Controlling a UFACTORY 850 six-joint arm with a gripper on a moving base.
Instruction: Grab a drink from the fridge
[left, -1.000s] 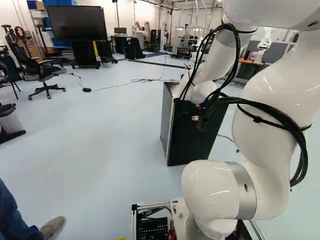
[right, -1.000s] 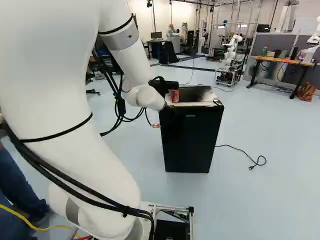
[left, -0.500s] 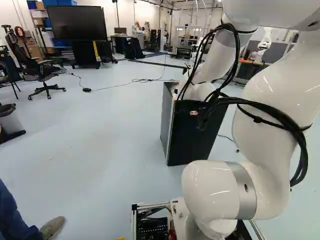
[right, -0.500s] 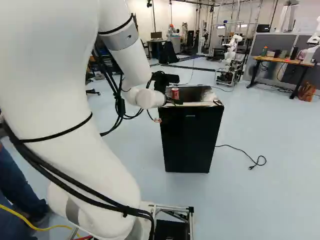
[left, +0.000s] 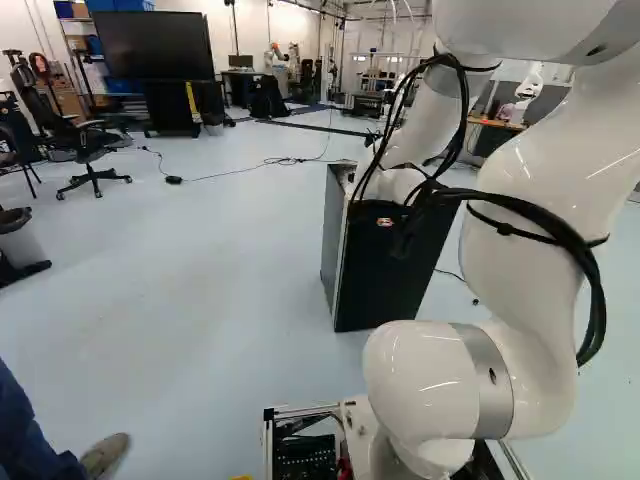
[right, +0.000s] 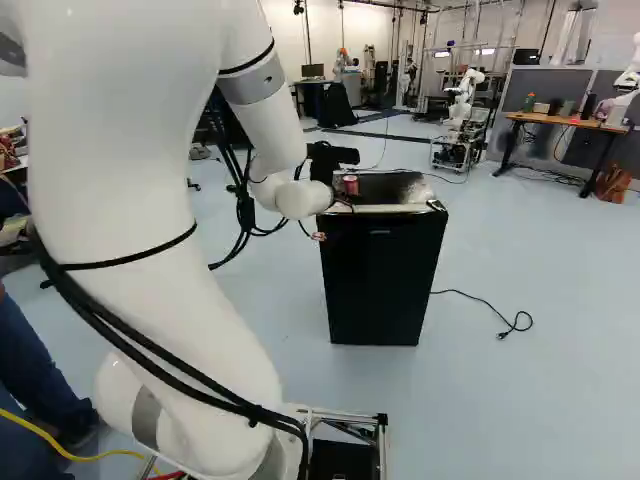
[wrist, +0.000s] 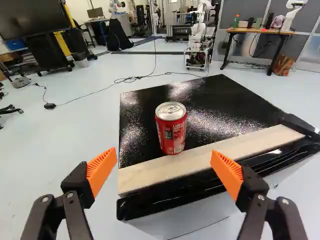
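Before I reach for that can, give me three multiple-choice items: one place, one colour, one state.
1. Where is the can?
A) on the floor
B) on the fridge
C) on a desk

2. What colour are the pads of the pincer?
A) orange
B) blue
C) green

3. How does the pincer stand?
A) shut on the can
B) shut, empty
C) open

1 B: the wrist view shows it on the black top; 2 A: both pads are orange there; 3 C: the pads stand wide apart, nothing between them.
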